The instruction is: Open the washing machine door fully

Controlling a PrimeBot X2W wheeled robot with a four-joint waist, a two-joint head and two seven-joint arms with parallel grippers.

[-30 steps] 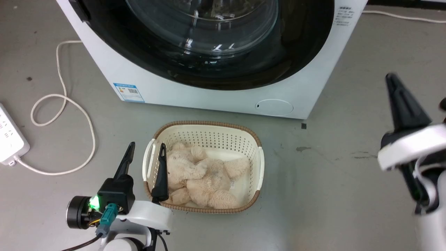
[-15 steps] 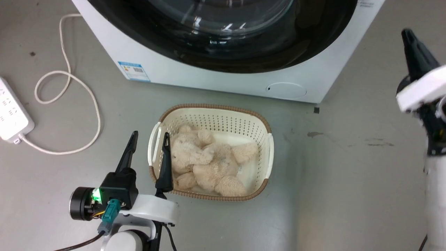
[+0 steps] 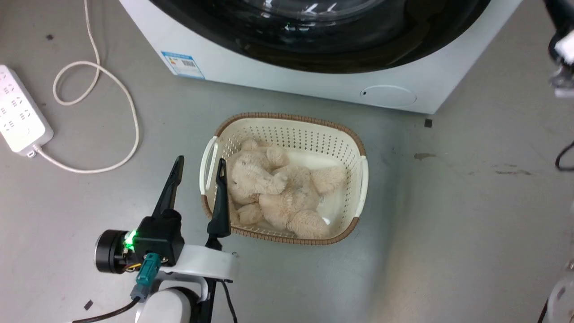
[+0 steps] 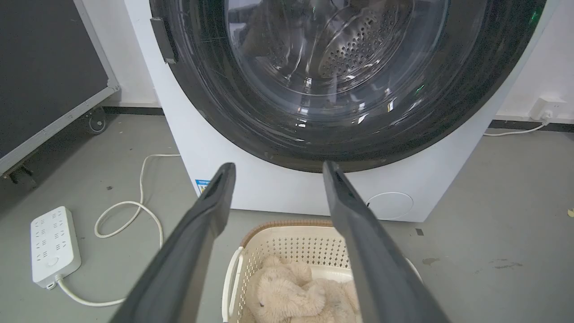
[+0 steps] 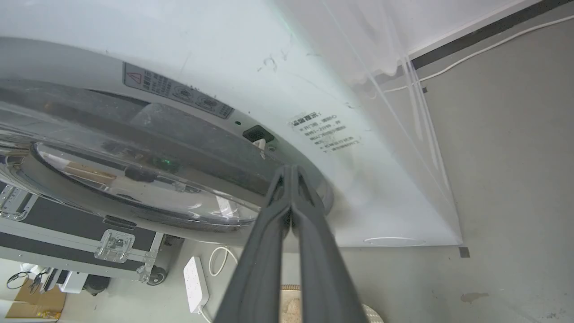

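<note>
Black washing machine door: 1; basket: 1; grippers: 2

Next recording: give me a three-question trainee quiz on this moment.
1. True or false: the left pincer is shut.
2. What lies in the basket?
3. In the head view, the power strip lies on which side of the basket? A left, B right, C inside it.
Key: 1 false, it is open. 2 a plush toy. 3 A.
</note>
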